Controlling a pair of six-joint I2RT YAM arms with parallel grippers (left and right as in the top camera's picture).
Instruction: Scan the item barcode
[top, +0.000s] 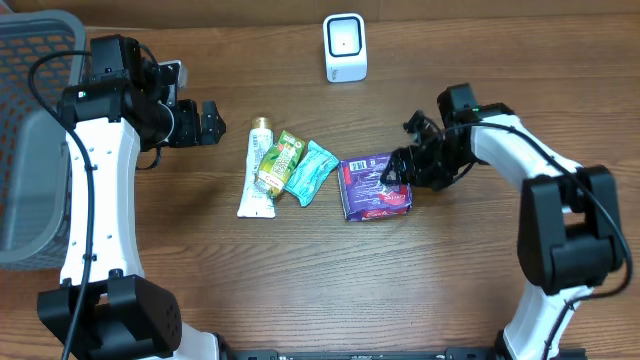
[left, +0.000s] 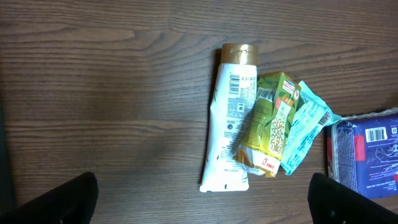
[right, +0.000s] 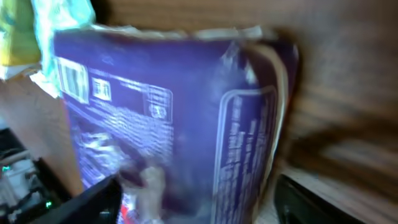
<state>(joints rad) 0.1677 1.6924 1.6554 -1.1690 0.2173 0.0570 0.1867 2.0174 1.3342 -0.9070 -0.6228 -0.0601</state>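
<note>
Looking first at the right wrist view, the purple package (right: 168, 118) fills almost the whole picture and lies between the two dark fingers (right: 93, 199) of the right gripper (top: 392, 180). The picture is blurred, so I cannot tell whether the jaws are pressing on the package or only stand around it. From above, the package lies flat on the table (top: 450, 290), at the right end of a small row of items, and the gripper is at its right edge.

A white barcode (left: 378, 134) shows on the upper face of the package, near the side away from the gripper. I judge the step in hand to be taking hold of this package. To do it well, the jaws should close on the edge only and leave the barcode uncovered. The hold should also be firm before lifting, because the wrapper looks soft and smooth.

Further left lie a teal sachet (top: 311, 172), a green carton (top: 279, 162) and a white tube (top: 258, 175), close together. The left gripper (top: 212, 122) hovers beside them with jaws released, grasping nothing.

At the far edge stands the white scanner (top: 345, 47). The barcode face should then be turned toward its window and held steady.
</note>
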